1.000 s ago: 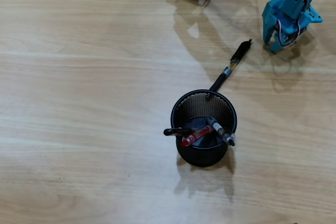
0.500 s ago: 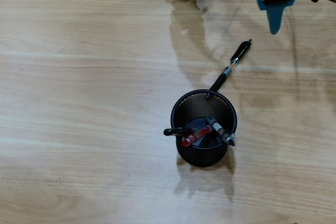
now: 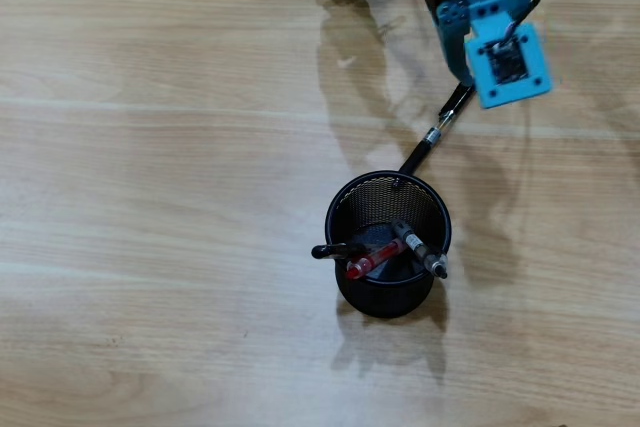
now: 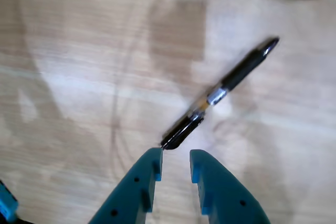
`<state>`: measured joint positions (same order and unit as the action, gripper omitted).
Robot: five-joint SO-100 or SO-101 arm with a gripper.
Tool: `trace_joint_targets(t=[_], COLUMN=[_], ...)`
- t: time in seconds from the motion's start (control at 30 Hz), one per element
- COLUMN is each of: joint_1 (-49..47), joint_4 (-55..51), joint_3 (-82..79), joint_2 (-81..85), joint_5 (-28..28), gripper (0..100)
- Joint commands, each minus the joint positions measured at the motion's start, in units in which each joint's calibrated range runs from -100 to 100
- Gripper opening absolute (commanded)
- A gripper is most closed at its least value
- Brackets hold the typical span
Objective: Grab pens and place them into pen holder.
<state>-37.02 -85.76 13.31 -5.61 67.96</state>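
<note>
Light wooden table [image 3: 150,147] carries a black mesh pen holder [image 3: 388,244] already containing 3 pens [image 3: 378,253], while 1 black pen [image 4: 226,87] lies just beyond the open, empty hand [image 4: 176,158].

bright, even lighting; soft multiple shadows on pale wooden tabletop [image 3: 150,247]; overhead view sharp, wrist view motion-blurred.

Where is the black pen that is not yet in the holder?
In the overhead view the black pen lies on the table, upper right of the holder, between its rim and the hand.
</note>
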Motion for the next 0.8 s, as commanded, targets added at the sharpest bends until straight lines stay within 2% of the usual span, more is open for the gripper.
trace_joint_targets(t=[0.0,0.1,0.33,0.5,0.77], joint_1=[-1.3,-0.7,-0.3,1.4,3.2], joint_4=[0.4,0.5,3.3,10.3,9.9], joint_3=[-4.4,-5.3,-5.3,-5.6,-7.2], joint_2=[2.8,2.1,-2.0,-7.8,-13.1], joint_5=[7.4,8.7,10.4,10.3,10.4], gripper=[7,9,24,24,24])
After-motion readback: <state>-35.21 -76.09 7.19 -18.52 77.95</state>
